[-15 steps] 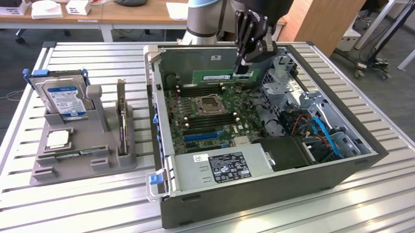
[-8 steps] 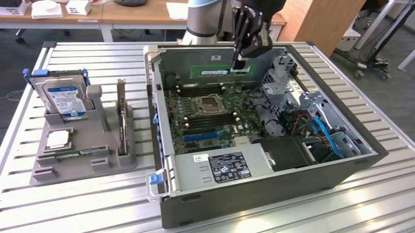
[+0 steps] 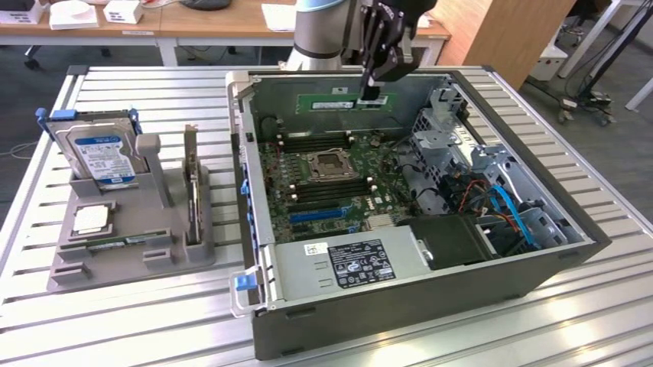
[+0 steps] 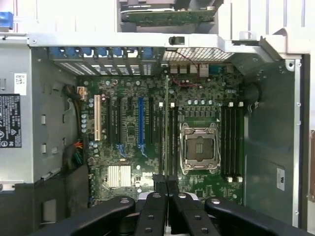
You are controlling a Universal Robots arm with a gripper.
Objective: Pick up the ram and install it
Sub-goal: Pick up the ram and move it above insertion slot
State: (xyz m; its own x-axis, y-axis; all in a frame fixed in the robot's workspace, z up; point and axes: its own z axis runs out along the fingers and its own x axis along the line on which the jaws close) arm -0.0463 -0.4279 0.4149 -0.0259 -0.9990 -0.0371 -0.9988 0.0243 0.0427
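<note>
My gripper (image 3: 372,95) is shut on the ram (image 3: 340,103), a long green stick with a white sticker. It holds the stick level by one end, above the back part of the open computer case (image 3: 408,306). In the wrist view the ram (image 4: 167,123) shows edge-on as a thin line running out from between the gripper's (image 4: 167,183) black fingers. There it hangs over the motherboard (image 4: 133,123), in line with the long memory slots beside the CPU socket (image 4: 199,147). The stick is apart from the board.
On the exterior view's left, a grey holder (image 3: 122,260) carries a silver hard drive (image 3: 102,157) and an upright dark expansion card (image 3: 191,180). Inside the case are the CPU socket (image 3: 332,163), a power supply (image 3: 347,264) and a drive cage with cables (image 3: 454,153).
</note>
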